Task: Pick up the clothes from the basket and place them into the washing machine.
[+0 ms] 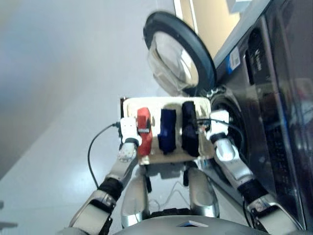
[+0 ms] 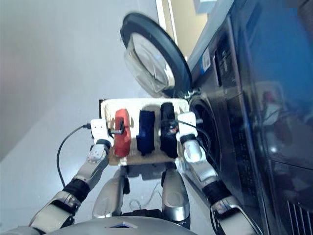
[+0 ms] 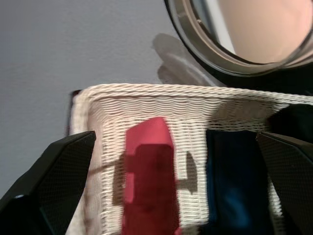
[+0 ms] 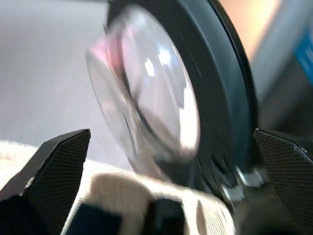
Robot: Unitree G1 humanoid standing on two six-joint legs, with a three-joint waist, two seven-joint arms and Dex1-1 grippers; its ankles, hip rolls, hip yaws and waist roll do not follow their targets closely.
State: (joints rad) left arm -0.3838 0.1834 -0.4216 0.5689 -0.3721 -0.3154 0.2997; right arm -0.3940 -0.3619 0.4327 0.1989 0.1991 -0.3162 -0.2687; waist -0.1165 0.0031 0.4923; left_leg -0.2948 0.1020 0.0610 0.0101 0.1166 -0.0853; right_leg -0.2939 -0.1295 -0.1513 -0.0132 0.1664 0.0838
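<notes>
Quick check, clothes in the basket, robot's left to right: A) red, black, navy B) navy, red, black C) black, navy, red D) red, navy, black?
D: in the basket the coral-red garment lies nearest the left gripper, the navy garment in the middle, the black garment nearest the washing machine.

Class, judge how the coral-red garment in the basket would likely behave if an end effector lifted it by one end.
The coral-red garment is probably floppy: it is soft folded cloth lying flat, so it would likely unfold and droop. It looks light for its size, and unlikely to roll or break.
</notes>
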